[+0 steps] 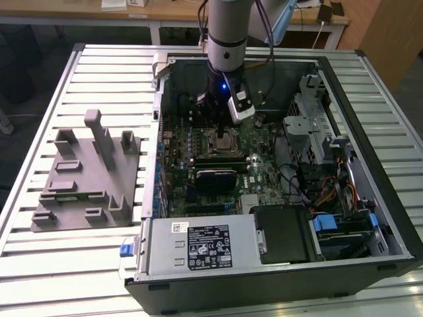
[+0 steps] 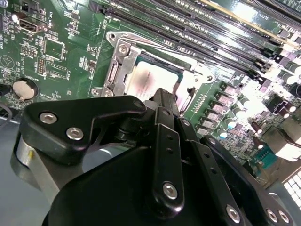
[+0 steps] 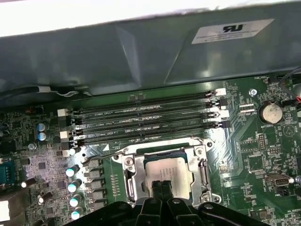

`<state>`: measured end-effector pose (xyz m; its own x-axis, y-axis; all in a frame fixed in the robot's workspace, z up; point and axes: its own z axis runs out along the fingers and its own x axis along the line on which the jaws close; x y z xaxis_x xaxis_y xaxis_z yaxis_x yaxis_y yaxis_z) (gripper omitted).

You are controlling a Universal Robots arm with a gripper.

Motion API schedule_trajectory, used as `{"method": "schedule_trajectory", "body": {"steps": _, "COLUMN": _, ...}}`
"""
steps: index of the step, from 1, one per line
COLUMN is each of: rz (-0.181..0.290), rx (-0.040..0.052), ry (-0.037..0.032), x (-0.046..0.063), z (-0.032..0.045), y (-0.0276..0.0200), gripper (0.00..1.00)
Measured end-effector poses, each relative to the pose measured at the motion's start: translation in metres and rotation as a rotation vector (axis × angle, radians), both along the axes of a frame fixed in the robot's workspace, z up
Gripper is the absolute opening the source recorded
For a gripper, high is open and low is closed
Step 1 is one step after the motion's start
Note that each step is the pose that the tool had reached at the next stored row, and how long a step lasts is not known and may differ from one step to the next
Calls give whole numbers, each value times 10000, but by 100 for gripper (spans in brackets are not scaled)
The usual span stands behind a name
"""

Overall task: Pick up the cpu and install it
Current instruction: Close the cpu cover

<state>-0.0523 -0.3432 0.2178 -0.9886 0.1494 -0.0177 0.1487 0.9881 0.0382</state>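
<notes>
the cpu [image 3: 169, 167] is seen seated in the open socket frame [image 3: 128, 179] on the motherboard [image 1: 268, 175], beside 4 memory slots [image 3: 146, 125], inside the open computer case [image 1: 390, 218]. the gripper [image 3: 162, 184] is held just over one edge of the cpu, its 2 fingers [image 2: 164, 101] pressed together with nothing pinched. whether the cpu is touched cannot be told.

Robotics lab, slatted metal bench [image 1: 106, 72], opened computer case [image 1: 264, 289], desks [image 1: 165, 13] behind
</notes>
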Motion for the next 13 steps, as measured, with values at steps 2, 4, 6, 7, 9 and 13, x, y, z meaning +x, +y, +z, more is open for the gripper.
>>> {"method": "schedule_trajectory", "body": {"steps": 2, "rz": 10, "rx": 0, "ry": 0, "x": -9, "z": -14, "y": -2, "gripper": 11}}
{"method": "schedule_trajectory", "body": {"steps": 4, "rz": 14, "rx": 0, "ry": 0, "x": -28, "z": -27, "y": -3, "gripper": 11}}
{"method": "schedule_trajectory", "body": {"steps": 6, "rz": 15, "rx": 0, "ry": 0, "x": -60, "z": -40, "y": -3, "gripper": 11}}
{"method": "schedule_trajectory", "body": {"steps": 7, "rz": 16, "rx": 0, "ry": 0, "x": -75, "z": -48, "y": -3, "gripper": 11}}
{"method": "schedule_trajectory", "body": {"steps": 9, "rz": 17, "rx": 0, "ry": 0, "x": -91, "z": -64, "y": -3, "gripper": 11}}
{"method": "schedule_trajectory", "body": {"steps": 13, "rz": 25, "rx": 0, "ry": 0, "x": -101, "z": -93, "y": -4, "gripper": 11}}
